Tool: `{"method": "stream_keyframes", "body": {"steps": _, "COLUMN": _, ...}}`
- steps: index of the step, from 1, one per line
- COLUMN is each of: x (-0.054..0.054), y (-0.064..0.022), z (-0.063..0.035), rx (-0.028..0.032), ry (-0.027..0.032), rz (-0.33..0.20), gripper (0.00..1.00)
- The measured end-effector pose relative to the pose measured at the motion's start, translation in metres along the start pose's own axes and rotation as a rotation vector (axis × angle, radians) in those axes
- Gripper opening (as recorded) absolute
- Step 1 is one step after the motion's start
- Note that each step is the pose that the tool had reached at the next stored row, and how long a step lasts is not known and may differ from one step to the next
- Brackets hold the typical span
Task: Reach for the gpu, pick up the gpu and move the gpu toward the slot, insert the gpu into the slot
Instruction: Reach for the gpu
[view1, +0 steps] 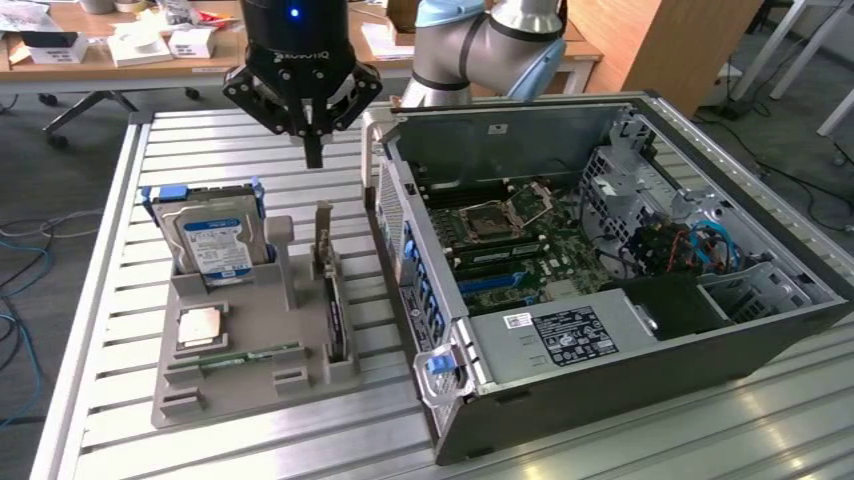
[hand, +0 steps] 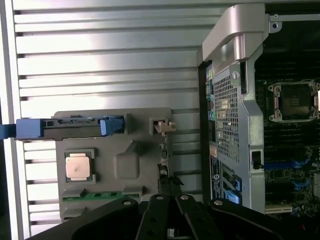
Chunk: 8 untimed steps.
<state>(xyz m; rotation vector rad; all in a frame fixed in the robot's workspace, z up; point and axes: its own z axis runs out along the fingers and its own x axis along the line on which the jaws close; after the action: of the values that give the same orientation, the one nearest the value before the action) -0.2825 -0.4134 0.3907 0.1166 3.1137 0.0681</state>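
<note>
The gpu (view1: 328, 300) stands on edge in a grey holder (view1: 254, 385), its pale metal bracket (view1: 323, 232) pointing up. In the wrist view the gpu (hand: 164, 172) appears edge-on as a thin dark strip with its bracket (hand: 164, 127) at the far end. My gripper (view1: 314, 152) hangs well above the holder's back end, shut, fingers pressed together with nothing between them. From the wrist, the gripper (hand: 169, 200) lies in line with the card. The slot (view1: 505, 285) is a blue strip on the green motherboard inside the open case; the slot (hand: 282, 164) also shows from the wrist.
The holder also carries a blue-labelled hard drive (view1: 214, 240), a square CPU chip (view1: 200, 325) and a memory stick (view1: 247, 357). The open computer case (view1: 441, 300) stands at the exterior view's right, with a CPU socket (view1: 491, 220) and a power supply (view1: 561, 335). The table (view1: 94, 300) is slatted aluminium.
</note>
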Motion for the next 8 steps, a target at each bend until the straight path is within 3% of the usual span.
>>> {"method": "stream_keyframes", "body": {"steps": 8, "x": -0.001, "y": -0.0141, "z": -0.0006, "rx": 0.0000, "ry": 0.0000, "rz": 0.000, "gripper": 0.11}}
